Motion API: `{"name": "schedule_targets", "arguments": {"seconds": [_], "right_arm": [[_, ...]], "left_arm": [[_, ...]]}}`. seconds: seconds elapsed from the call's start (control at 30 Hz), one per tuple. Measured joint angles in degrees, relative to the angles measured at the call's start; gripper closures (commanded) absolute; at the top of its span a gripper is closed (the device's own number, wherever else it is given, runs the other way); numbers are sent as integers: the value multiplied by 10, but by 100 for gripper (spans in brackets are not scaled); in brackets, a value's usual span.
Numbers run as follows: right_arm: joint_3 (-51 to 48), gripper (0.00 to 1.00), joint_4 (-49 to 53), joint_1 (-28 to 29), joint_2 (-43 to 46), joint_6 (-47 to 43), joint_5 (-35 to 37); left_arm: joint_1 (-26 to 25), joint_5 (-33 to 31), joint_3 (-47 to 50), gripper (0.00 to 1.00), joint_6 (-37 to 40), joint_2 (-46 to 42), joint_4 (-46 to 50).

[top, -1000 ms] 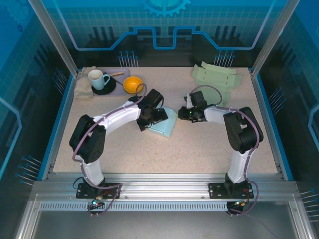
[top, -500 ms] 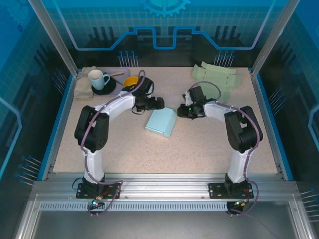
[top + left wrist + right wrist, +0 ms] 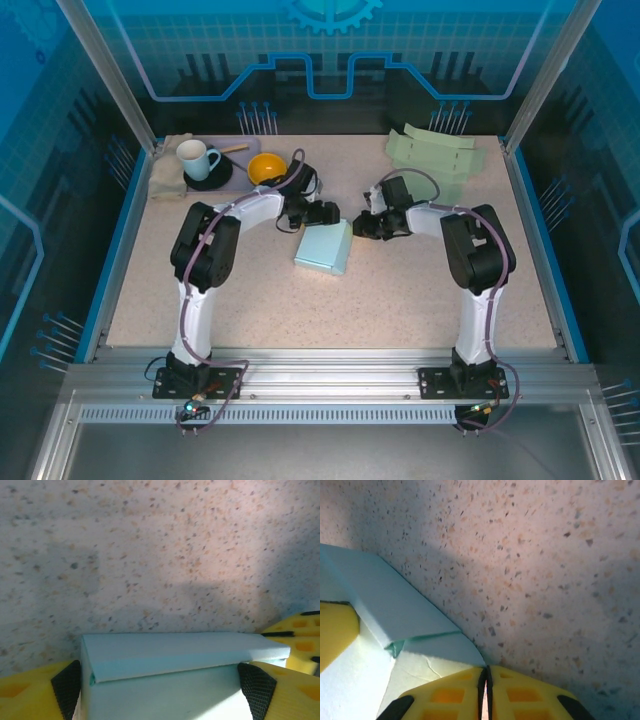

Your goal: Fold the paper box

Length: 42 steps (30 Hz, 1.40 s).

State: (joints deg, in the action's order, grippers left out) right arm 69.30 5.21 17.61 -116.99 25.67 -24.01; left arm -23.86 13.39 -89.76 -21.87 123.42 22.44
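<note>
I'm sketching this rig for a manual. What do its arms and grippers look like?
The left arm and right arm have white links, black joints and a dark cable running alongside. The fingers are yellow with black cross-hatched pads.

Left wrist view: paper box (image 3: pixel 165 695) is sitting between the left gripper (image 3: pixel 161 689) fingers (image 3: pixel 30 697), its near part running off the bottom edge. Both fingers are getting cropped at the bottom corners. Pads (image 3: pixel 256 689) are lying right at the box sides; pressing or just beside, not resolving.

Right wrist view: box is lying left of the right gripper (image 3: pixel 486 685), getting cut by the left and bottom edges. Fingers are running off the bottom. Yellow piece (image 3: pixel 335 630) left of the fingertips is getting cropped, identity unclear.

Top view: wrist housings are covering both sets of fingertips.
</note>
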Motion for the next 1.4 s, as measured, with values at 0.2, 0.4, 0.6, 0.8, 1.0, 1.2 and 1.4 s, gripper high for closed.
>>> {"name": "schedule_targets", "arguments": {"seconds": [0.2, 0.4, 0.6, 0.8, 1.0, 1.2, 1.4], "right_arm": [[-16, 88, -52, -19, -10, 19, -69], [-17, 88, -63, -25, -12, 19, -68], [-26, 88, -28, -25, 9, 16, -36], [-37, 88, 41, -18, 78, -7, 7], [-69, 89, 89, -19, 146, -25, 42], [-165, 93, 100, -17, 210, -18, 38], [-233, 93, 69, 10, 223, 18, 12]], "left_arm": [[-9, 32, -1, 18, -38, 12, -39], [-10, 32, -7, 18, -63, 15, -42], [-20, 15, -29, 12, -68, 18, 9], [-20, 9, -25, 4, -85, 7, 33], [9, -11, 43, 5, -102, -75, 30], [-1, 2, 185, 6, -128, -166, -11], [-40, 6, 262, 6, -145, -181, -35]]}}
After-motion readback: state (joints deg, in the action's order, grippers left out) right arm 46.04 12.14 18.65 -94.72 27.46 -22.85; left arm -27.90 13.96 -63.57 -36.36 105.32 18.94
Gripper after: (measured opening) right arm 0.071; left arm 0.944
